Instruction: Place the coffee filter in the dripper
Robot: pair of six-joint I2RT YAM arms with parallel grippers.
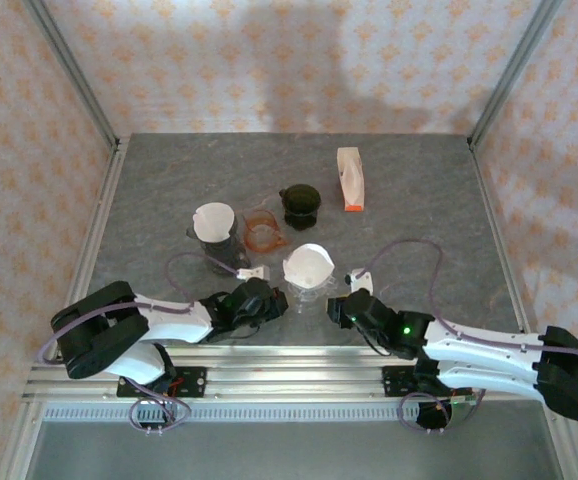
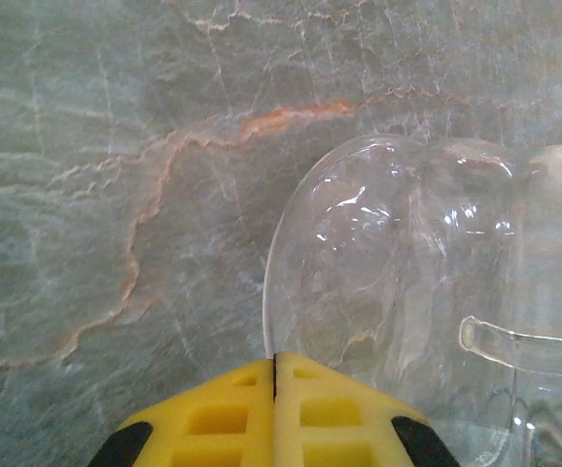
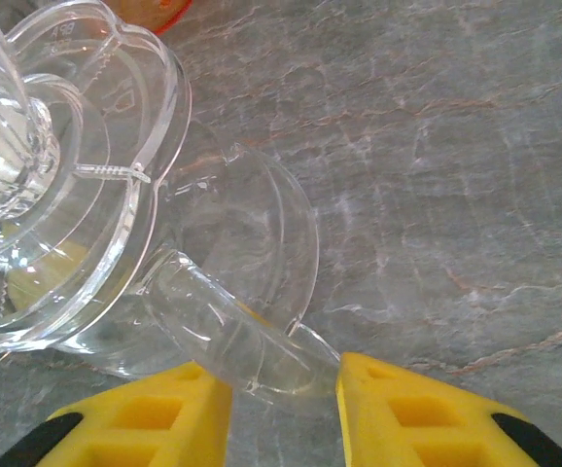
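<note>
Left claw (image 2: 274,381) clenched at the dripper (image 2: 407,292) rim, right claw (image 3: 282,377) closed on its handle (image 3: 228,331), filter (image 1: 307,263) inside

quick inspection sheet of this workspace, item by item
surface: grey marbled table, no spills seen
job's things: white coffee filter sits in the clear dripper, between the two grippers
clutter: second filter in another holder, orange dripper, dark dripper, white packet
grippers: left gripper shut, pads meeting at the clear dripper's base rim, a pinch on it cannot be told; right gripper part shut, dripper handle between its fingers
cables: purple cable loops over the table by each arm, not touching the items
surroundings: patterned wall, metal frame post
</note>
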